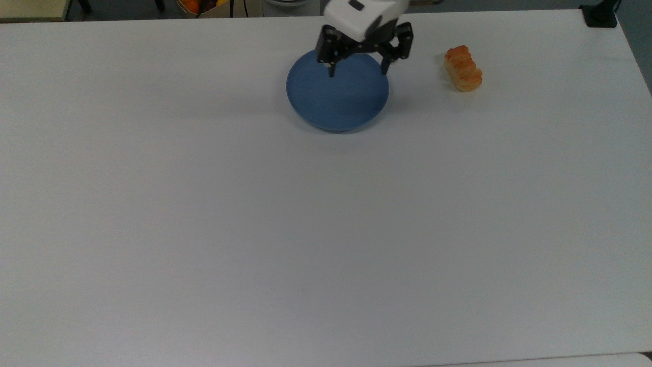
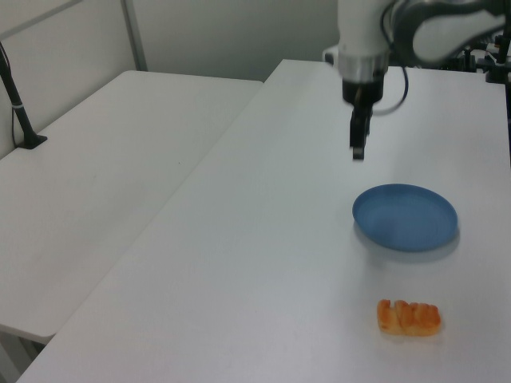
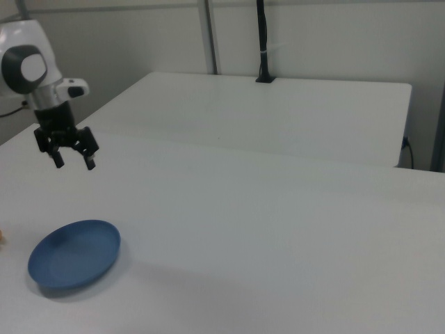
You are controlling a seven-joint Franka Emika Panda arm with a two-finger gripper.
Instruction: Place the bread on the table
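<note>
The bread (image 1: pixel 463 68), a small golden-orange loaf with a ridged top, lies on the white table (image 1: pixel 326 229) at the top view's upper right, well apart from the blue plate. In the left view the bread (image 2: pixel 409 317) lies near the bottom edge. My gripper (image 1: pixel 358 70) hangs open and holds nothing, high above the blue plate (image 1: pixel 337 87). The gripper (image 3: pixel 72 164) in the right view is raised above the table behind the plate (image 3: pixel 74 254). From the left view the gripper (image 2: pixel 357 149) is seen edge-on, above the table beyond the plate (image 2: pixel 406 216).
A second white table (image 2: pixel 104 183) adjoins on the left view's left, with a black pole base (image 2: pixel 30 141) on it. A black post (image 3: pixel 264 42) stands at the far table's back in the right view. A black object (image 1: pixel 601 15) sits at the top view's upper right corner.
</note>
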